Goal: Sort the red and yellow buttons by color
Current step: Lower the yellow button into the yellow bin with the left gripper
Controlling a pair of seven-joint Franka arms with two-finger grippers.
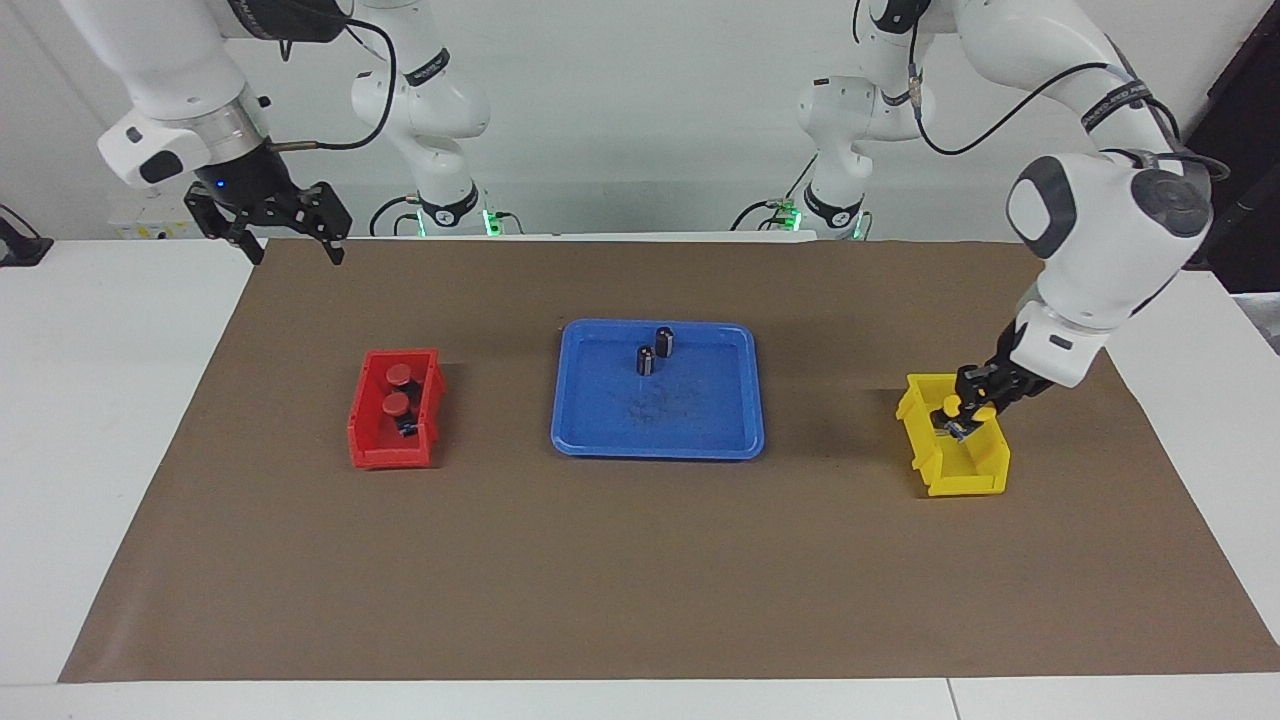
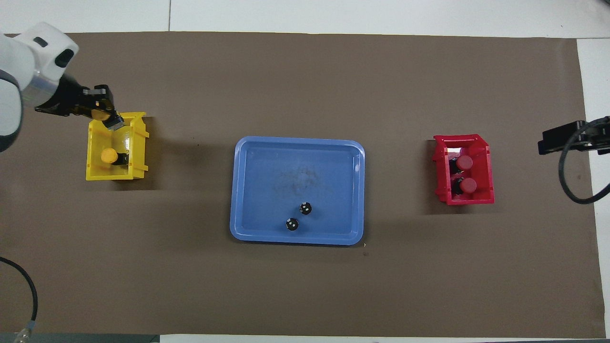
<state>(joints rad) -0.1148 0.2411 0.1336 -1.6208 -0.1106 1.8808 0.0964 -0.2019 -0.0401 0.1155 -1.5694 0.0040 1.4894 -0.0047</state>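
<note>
A robotics lab: two white arms stand mounted at a white desk (image 1: 90, 420) covered with a brown paper sheet (image 1: 640, 570), before a bare white wall (image 1: 640, 110), with cables trailing.

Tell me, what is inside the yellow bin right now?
One yellow button lies in the yellow bin. The left pincer holds a second yellow button over its rim, not yet released. In the facing view the pincer covers much of the inside.
</note>
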